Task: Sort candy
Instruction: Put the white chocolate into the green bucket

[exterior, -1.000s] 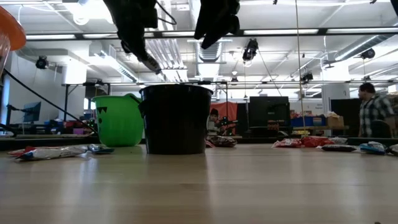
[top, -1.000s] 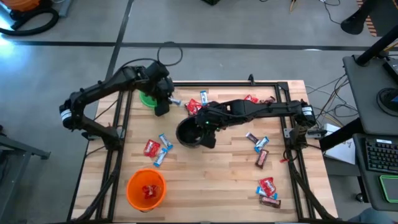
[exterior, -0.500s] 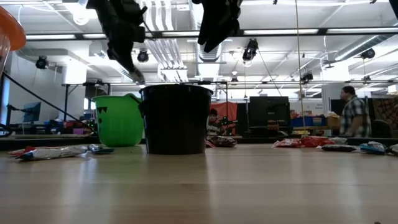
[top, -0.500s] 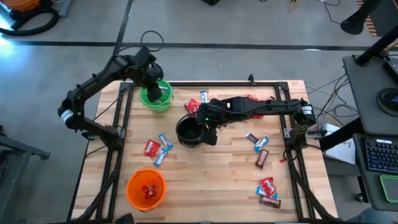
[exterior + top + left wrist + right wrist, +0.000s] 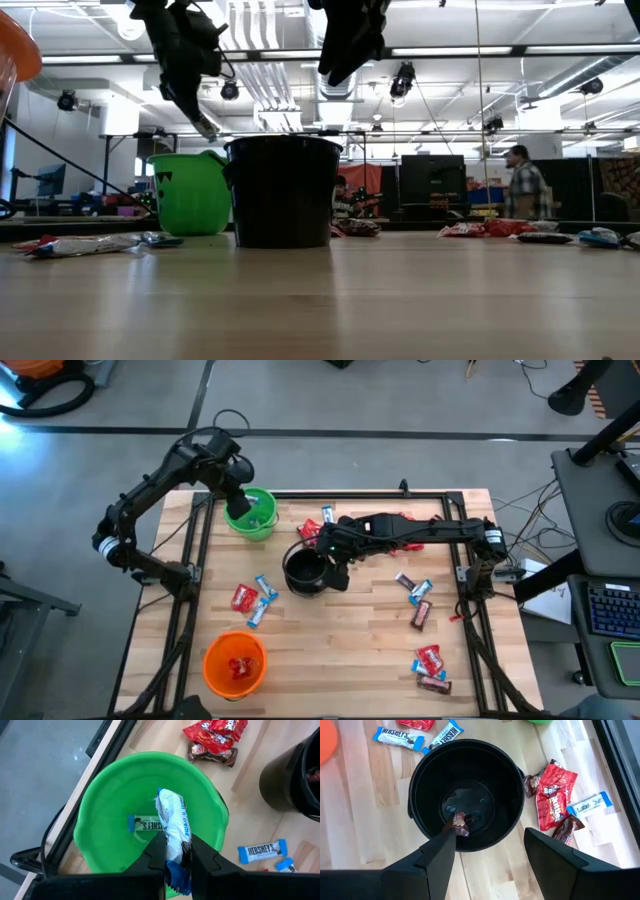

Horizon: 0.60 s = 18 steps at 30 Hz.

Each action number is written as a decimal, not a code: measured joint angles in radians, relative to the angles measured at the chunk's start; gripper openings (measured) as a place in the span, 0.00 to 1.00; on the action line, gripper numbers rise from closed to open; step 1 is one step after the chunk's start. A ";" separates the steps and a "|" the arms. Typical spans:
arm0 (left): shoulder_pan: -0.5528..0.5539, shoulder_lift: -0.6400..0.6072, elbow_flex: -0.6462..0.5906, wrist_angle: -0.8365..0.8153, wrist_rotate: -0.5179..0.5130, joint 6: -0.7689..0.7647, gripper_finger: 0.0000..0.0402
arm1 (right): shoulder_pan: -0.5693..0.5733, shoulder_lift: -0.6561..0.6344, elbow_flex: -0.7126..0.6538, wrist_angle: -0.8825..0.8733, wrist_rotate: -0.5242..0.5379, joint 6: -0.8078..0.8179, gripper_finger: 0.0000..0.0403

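My left gripper (image 5: pixel 173 851) hangs over the green cup (image 5: pixel 105 805) at the table's far left and is shut on a blue-and-white candy bar (image 5: pixel 173 817). Another blue-and-white bar (image 5: pixel 145 824) lies on the cup's bottom. My right gripper (image 5: pixel 492 852) stands open above the black cup (image 5: pixel 420 775) in the middle of the table, touching nothing. A brown candy (image 5: pixel 460 822) lies inside that cup. In the high view the left gripper (image 5: pixel 240 506) is over the green cup (image 5: pixel 262 520), and the right gripper (image 5: pixel 333 568) is over the black cup (image 5: pixel 300 572). My left gripper pinches the blue-and-white bar near its upper end (image 5: pixel 175 845) between the two fingers; a blue wrapper tail (image 5: pixel 178 876) sticks out behind them. The fingers come from above, slanting down. The bar hangs below them, lifted clear, over the green cup's mouth.
An orange cup (image 5: pixel 235 663) with red candy stands at the near left. Loose candy lies near the left (image 5: pixel 252 598), at the far middle (image 5: pixel 325 517), right of centre (image 5: pixel 416 598) and near right (image 5: pixel 430 665). A black frame (image 5: pixel 190 590) borders the table. A person (image 5: pixel 522 190) walks beyond.
My left gripper has swung with the blue-and-white bar toward the table's far left corner, from just right of the green cup to over its mouth, rolling a little. It has stayed shut on the bar.
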 joint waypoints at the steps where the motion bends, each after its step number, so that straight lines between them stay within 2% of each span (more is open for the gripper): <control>1: 0.000 0.000 0.000 0.000 0.000 0.003 0.03 | 0.000 0.000 0.000 0.000 0.000 0.000 0.57; 9: 0.000 0.000 0.000 -0.012 0.000 -0.004 0.08 | 0.000 0.000 0.000 0.000 0.000 0.000 0.57; 14: 0.000 0.000 0.000 -0.012 -0.006 -0.059 0.10 | 0.000 0.000 0.000 0.002 0.000 0.018 0.57; 18: 0.000 0.001 0.000 -0.020 -0.032 -0.111 0.15 | 0.000 0.000 0.000 0.003 0.001 0.026 0.57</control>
